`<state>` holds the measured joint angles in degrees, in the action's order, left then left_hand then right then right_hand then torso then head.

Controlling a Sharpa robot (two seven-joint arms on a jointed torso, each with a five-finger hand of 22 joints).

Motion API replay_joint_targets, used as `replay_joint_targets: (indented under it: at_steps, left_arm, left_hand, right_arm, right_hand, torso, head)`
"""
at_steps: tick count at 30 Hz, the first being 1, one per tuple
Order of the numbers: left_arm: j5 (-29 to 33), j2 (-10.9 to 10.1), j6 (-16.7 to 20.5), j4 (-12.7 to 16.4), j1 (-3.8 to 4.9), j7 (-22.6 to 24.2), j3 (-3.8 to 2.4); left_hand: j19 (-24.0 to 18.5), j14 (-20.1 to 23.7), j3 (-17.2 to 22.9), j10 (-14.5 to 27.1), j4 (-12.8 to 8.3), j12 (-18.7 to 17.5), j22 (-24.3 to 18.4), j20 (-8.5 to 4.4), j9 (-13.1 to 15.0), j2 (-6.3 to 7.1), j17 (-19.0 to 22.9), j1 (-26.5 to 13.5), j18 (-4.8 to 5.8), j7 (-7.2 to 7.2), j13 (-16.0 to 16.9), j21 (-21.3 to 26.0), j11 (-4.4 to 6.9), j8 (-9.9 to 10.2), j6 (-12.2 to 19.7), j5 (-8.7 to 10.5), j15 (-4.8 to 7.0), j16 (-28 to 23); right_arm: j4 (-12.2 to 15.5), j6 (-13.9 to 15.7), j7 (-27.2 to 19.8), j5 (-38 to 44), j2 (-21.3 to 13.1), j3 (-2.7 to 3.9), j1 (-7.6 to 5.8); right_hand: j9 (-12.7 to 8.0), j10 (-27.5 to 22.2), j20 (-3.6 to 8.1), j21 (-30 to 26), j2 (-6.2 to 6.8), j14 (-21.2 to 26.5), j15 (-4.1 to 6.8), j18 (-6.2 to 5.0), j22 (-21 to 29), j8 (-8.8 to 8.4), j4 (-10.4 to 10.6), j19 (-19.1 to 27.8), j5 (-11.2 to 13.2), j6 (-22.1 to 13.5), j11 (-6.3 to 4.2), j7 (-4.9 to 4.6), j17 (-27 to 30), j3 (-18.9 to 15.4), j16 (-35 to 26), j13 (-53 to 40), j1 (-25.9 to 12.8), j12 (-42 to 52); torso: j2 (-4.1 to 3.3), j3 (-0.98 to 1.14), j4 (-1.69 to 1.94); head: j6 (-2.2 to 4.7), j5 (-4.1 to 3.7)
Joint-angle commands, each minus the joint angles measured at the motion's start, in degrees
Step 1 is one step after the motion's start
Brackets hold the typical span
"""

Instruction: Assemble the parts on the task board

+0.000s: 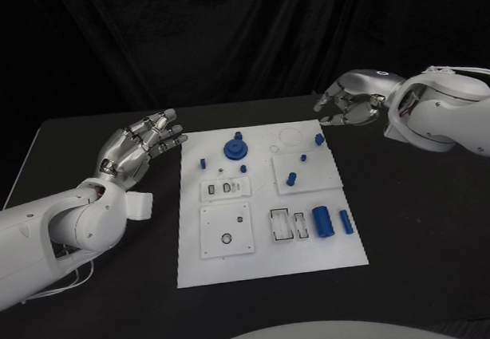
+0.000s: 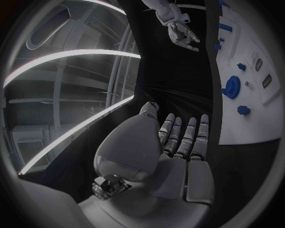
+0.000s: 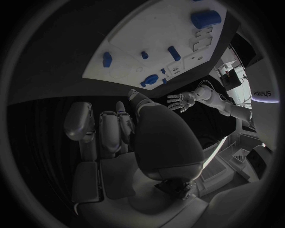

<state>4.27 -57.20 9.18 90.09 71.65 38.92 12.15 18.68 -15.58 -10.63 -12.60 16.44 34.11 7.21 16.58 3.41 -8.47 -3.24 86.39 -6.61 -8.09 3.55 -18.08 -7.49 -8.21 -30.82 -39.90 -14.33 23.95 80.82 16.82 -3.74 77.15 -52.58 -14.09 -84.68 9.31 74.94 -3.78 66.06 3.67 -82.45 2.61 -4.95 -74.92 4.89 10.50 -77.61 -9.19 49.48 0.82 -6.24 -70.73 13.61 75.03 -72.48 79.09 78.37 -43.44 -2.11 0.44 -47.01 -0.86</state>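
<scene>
Flat white task board, round blue gear.

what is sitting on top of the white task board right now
Small blue parts lie on the task board: a blue gear near its far edge, two blue cylinders near its right edge, several small pegs. Neither hand covers it.

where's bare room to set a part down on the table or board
Bare black table lies right of the white task board, below the right hand; the board's near strip is bare too. Crowded: the blue gear and the two blue cylinders. Left hand hovers open beside the board.
</scene>
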Motion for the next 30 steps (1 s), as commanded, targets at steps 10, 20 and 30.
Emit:
replay_joint_targets:
  at_steps: [10,20,30]
  left_arm:
    - [-0.01,0.37,-0.96,-0.06,-0.18,1.79,-0.05]
    - [-0.01,0.39,-1.19,-0.16,-0.33,1.78,-0.05]
    - [-0.01,0.35,-1.51,-0.13,-0.50,1.68,-0.05]
  left_hand:
    - [0.49,-0.42,0.38,0.03,-0.08,0.19,0.06,0.10,0.04,0.07,-0.08,0.73,0.85,-0.09,0.08,-0.23,-0.20,-0.39,0.05,-0.18,0.04,0.21]
    - [0.51,-0.43,0.46,0.03,-0.09,0.19,0.06,0.10,0.03,0.03,-0.09,0.80,0.85,-0.09,0.08,-0.25,-0.23,-0.39,0.12,-0.20,0.02,0.22]
    - [0.51,-0.44,0.57,0.04,-0.10,0.19,0.05,0.09,0.03,-0.03,-0.09,0.88,0.85,-0.11,0.08,-0.25,-0.25,-0.41,0.11,-0.21,0.00,0.25]
  right_arm:
    - [-0.84,1.41,2.34,5.09,-3.06,-0.16,3.20]
    - [-3.53,1.66,1.54,5.44,-1.11,-0.17,4.66]
    - [-5.62,1.09,0.88,5.48,1.06,-0.17,5.26]
  right_hand:
    - [-0.30,-0.11,0.25,-0.72,1.12,-0.20,0.35,-0.43,-5.90,-0.37,1.32,-0.60,2.12,0.66,-0.36,0.42,1.11,-0.20,-1.08,1.07,0.68,-0.54]
    - [-0.52,-1.04,0.37,-1.96,1.52,0.13,0.44,-0.60,-5.46,-0.60,1.27,-0.35,2.15,0.62,-0.45,0.50,2.31,0.04,-2.30,2.49,2.22,-1.61]
    - [-1.07,-2.30,0.46,-3.99,1.97,0.37,0.49,-0.80,-4.90,-0.90,1.24,-0.17,-3.14,0.47,-0.41,0.37,3.48,1.49,-3.81,4.64,4.96,-3.39]
  torso:
    - [0.13,-0.06,-0.40]
    - [0.17,-0.02,-0.12]
    - [0.11,-0.06,-0.26]
  head:
    - [0.12,0.32]
    - [0.07,0.06]
    - [0.07,0.21]
